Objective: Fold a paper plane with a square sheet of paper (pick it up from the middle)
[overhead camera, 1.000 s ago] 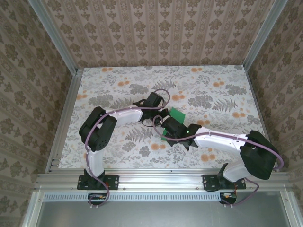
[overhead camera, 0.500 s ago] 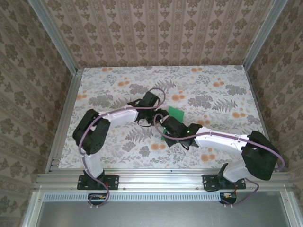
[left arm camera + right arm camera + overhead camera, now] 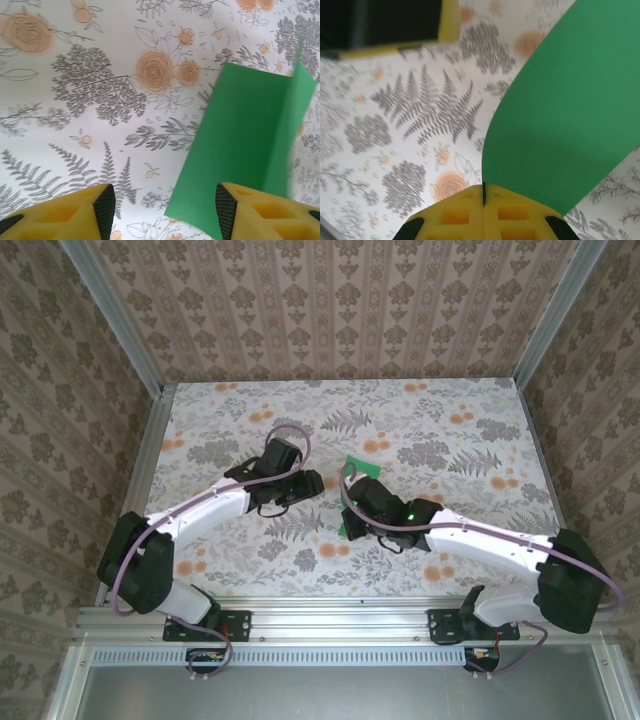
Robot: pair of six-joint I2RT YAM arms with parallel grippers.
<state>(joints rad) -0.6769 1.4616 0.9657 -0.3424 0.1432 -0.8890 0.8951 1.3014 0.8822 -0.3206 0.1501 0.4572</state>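
Right hand (image 3: 483, 192): jaws pressed together on one edge of the square sheet of paper (image 3: 560, 115), which curves away from the grip. Left hand (image 3: 165, 210): jaws apart, nothing between them, above the floral surface (image 3: 75, 75), just beside the sheet. Sheet: one straight crease, one flap raised, located near the middle of the surface.

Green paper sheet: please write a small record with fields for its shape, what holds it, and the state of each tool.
object: green paper sheet, creased, one flap raised
held by: right tool, shut on the sheet's edge
free tool: left tool, open, holding nothing, beside the sheet
surface: floral table
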